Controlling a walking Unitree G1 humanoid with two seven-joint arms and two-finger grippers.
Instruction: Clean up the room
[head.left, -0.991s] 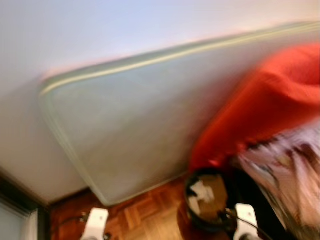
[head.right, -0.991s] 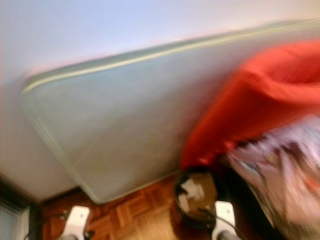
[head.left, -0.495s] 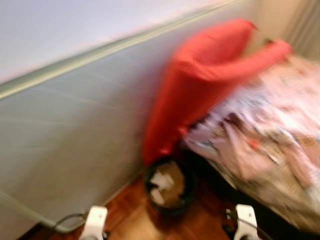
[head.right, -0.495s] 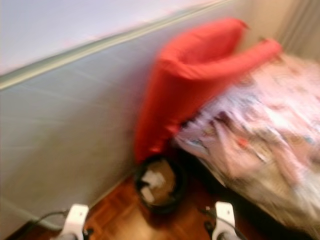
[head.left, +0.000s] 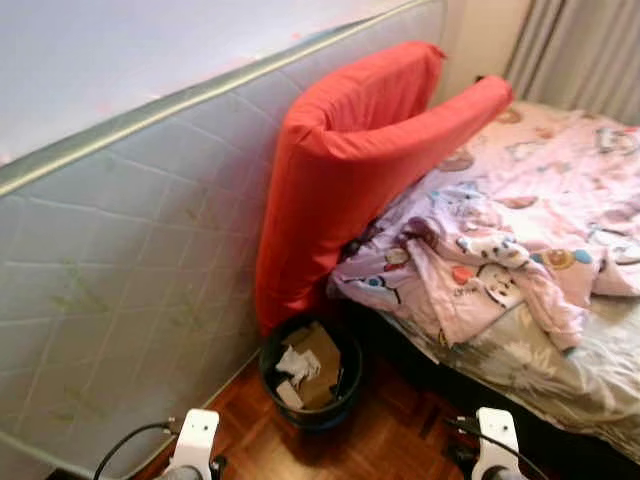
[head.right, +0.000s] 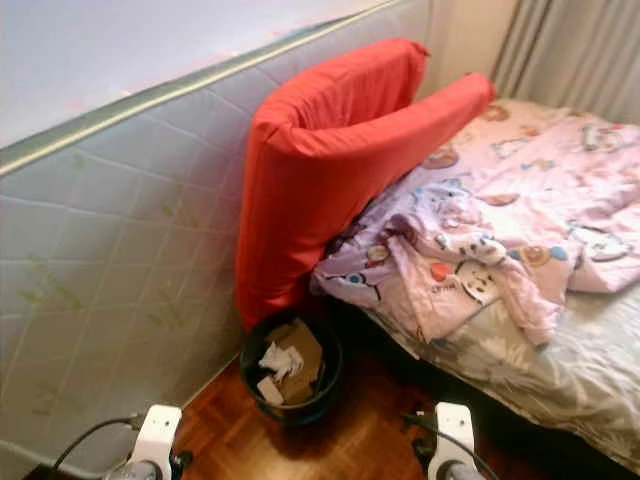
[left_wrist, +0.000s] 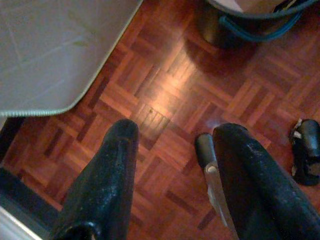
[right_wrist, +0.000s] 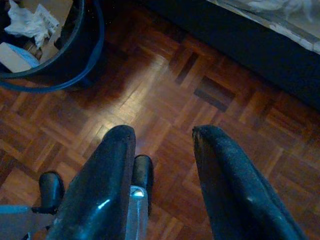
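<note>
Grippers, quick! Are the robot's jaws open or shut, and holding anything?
Left gripper: jaws open, holding nothing, above the wooden floor.
Right gripper: jaws open, holding nothing.

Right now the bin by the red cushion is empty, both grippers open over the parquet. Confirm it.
Not empty: the left eye view shows the bin holding cardboard and crumpled paper. It does sit below the red cushion, with the left gripper and right gripper open over the parquet.

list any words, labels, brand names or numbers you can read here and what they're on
No text can be read in these pictures.
Pink duvet: cartoon prints with small marks that may be letters, too small to read.
Crumpled paper and cardboard in the black bin: no print legible.
Mattress against the wall: a faint green pattern, no words.
Red cushion: plain.
</note>
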